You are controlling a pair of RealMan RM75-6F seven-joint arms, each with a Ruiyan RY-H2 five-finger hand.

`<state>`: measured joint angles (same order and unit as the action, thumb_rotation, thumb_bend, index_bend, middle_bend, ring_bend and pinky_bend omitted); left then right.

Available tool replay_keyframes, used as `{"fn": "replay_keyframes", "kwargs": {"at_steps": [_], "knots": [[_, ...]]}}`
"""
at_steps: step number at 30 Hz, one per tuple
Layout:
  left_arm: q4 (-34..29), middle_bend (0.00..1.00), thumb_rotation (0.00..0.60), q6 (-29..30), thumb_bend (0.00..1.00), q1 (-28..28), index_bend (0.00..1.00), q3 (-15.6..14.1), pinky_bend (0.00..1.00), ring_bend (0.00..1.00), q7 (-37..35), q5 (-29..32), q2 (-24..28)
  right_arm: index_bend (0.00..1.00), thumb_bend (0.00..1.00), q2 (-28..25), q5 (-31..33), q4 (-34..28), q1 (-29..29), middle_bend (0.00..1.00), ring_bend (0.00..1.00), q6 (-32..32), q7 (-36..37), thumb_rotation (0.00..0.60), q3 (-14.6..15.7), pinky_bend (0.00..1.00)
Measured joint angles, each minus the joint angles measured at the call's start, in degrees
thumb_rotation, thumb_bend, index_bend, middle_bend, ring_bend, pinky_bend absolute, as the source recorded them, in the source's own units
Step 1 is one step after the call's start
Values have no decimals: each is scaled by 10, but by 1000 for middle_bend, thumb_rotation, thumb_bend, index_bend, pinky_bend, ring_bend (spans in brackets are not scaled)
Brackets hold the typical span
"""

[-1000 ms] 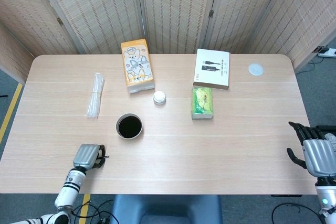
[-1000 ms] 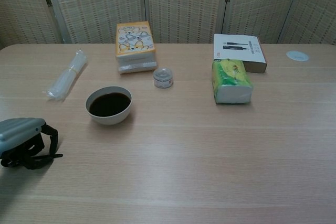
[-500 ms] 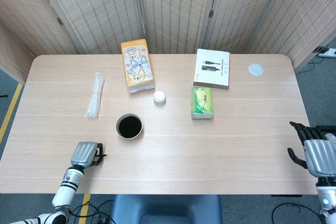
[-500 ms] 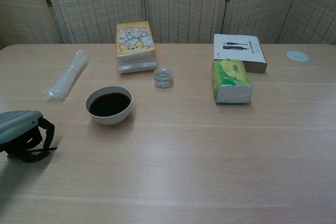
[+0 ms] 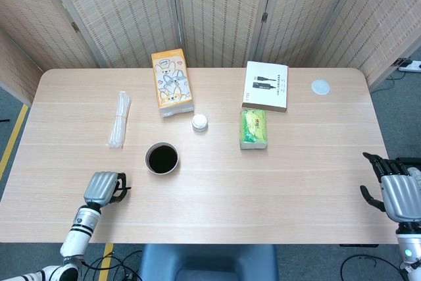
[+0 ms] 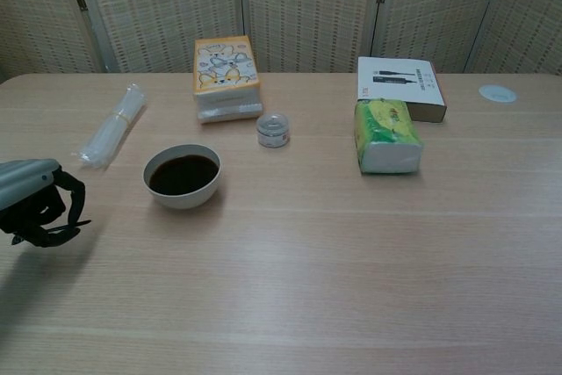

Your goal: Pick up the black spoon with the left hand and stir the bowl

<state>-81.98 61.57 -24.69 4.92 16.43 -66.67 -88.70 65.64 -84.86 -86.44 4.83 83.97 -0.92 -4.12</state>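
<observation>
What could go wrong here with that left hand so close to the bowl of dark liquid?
1. The bowl is filled with dark liquid and sits just right of the left hand; a bump could likely slosh it onto the table.
2. The left hand's fingers are curled around something thin and dark, but the spoon can't be clearly made out, so the hold may be insecure.

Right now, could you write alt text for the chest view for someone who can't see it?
A robot's left hand, fingers curled, hangs at the table's left edge beside a white bowl of dark liquid. Behind lie boxes, a green packet and a small jar.
</observation>
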Motion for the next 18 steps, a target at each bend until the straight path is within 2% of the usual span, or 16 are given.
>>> {"fn": "replay_keyframes", "kwargs": {"at_steps": [9, 18], "knots": [[-46, 952, 600, 8, 471, -3, 663, 35, 1000, 929, -94, -21, 49, 174, 257, -1, -5, -2, 1, 229, 268, 2, 1, 600, 0, 238], [-91, 952, 600, -12, 472, -32, 663, 65, 1000, 929, -189, -59, 84, 174, 257, -18, -12, -19, 3, 229, 268, 12, -5, 600, -6, 238]]}}
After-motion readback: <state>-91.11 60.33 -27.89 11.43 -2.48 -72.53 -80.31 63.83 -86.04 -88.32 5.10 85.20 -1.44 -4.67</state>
